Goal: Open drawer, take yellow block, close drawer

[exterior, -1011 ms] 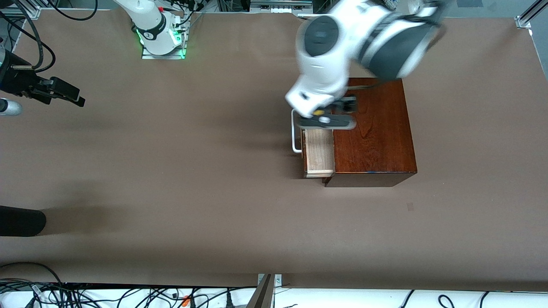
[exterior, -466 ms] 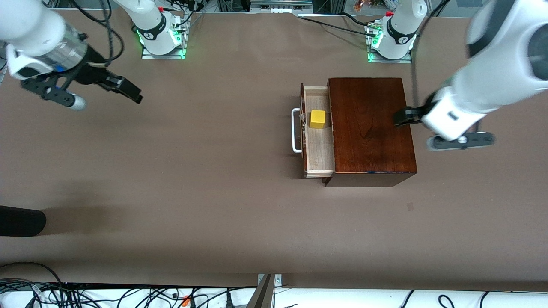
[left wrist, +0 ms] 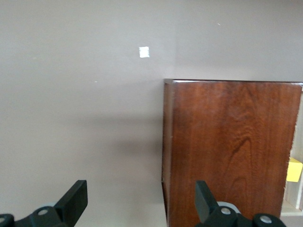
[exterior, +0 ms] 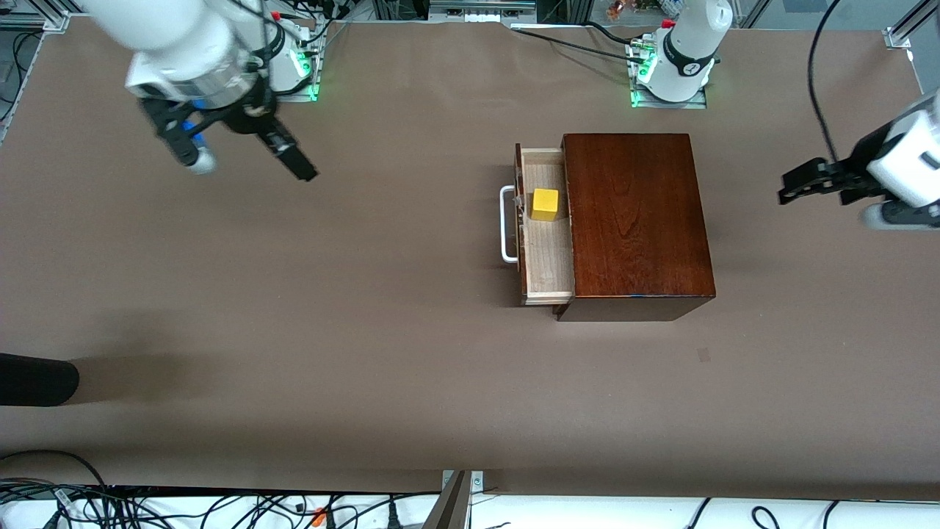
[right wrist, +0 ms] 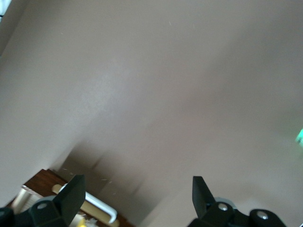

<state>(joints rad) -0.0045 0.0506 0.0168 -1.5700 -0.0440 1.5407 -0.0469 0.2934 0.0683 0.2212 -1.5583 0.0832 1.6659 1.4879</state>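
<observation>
The dark reddish-brown box (exterior: 635,220) stands toward the left arm's end of the table. Its drawer (exterior: 547,257) is pulled partly out, white bar handle (exterior: 507,224) facing the right arm's end. The yellow block (exterior: 545,204) sits inside the drawer, untouched. My left gripper (exterior: 804,184) is open and empty, up over the table beside the box's back end; its wrist view (left wrist: 140,201) shows the box (left wrist: 232,142) and a sliver of the block (left wrist: 294,169). My right gripper (exterior: 297,163) is open and empty, over the table near its own base; its wrist view (right wrist: 138,198) shows the handle (right wrist: 90,203).
A black rounded object (exterior: 37,378) pokes in at the edge of the right arm's end, nearer the camera. The two arm bases (exterior: 679,66) (exterior: 275,70) stand along the table's edge farthest from the camera. A small mark (exterior: 703,355) lies on the table nearer the camera than the box.
My left arm has swung away from over the drawer to the left arm's end of the table, leaving the block in the drawer. My right arm has moved in toward the table's middle.
</observation>
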